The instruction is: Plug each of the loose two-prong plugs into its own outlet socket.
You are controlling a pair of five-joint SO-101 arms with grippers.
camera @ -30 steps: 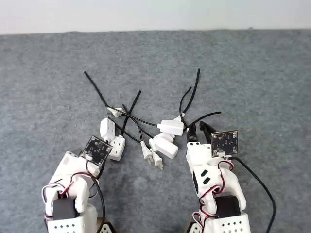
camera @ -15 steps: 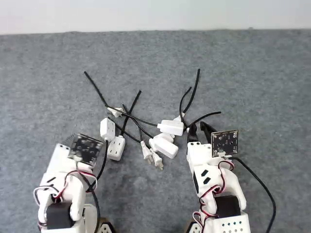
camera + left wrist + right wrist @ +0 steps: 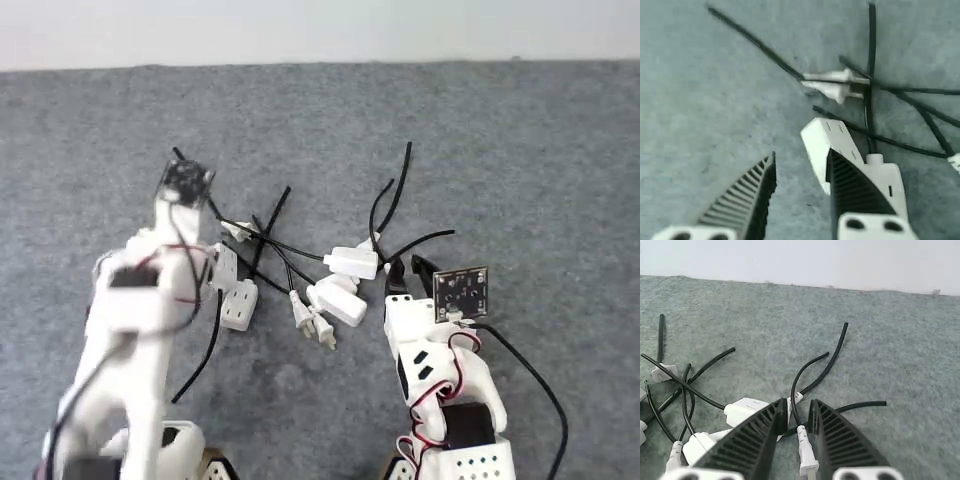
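On grey carpet, loose plugs, white sockets

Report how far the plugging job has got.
Done: nothing visibly; a loose plug lies with bare prongs. In hand: left pincer open over a socket, right pincer open astride a second plug, neither gripped. Left: seating every plug.
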